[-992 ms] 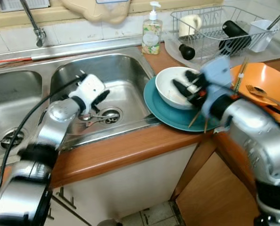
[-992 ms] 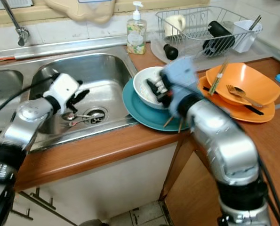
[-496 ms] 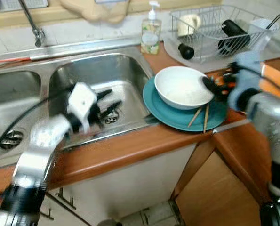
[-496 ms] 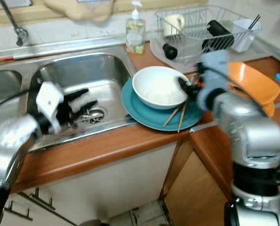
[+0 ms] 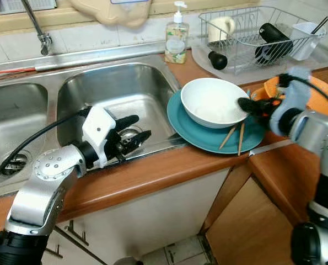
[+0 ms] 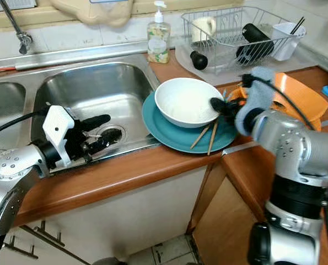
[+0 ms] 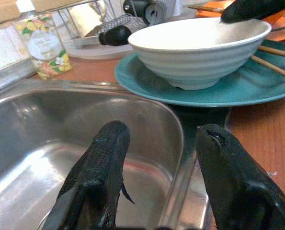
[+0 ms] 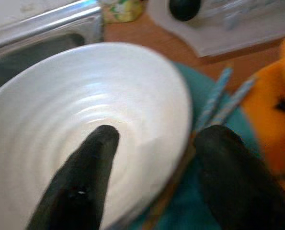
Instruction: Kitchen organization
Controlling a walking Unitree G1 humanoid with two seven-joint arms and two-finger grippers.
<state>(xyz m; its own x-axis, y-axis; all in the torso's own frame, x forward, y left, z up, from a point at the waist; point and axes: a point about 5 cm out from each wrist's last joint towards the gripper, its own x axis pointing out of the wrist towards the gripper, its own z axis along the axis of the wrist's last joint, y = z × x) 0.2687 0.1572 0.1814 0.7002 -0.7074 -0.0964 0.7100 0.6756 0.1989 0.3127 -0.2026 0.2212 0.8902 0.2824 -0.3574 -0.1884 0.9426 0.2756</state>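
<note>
Since a second ago our right gripper (image 5: 246,104) pulls back out of the white bowl (image 5: 213,102) to its right rim, one finger inside and one outside in the right wrist view, fingers apart. Our left gripper (image 5: 133,128) lifts out of the sink basin (image 5: 114,91) from beside the drain and now hangs over the basin's front edge, fingers spread and pointing toward the teal plate (image 5: 197,135).

soap bottle (image 5: 177,37) label illegible, no readable text
</note>
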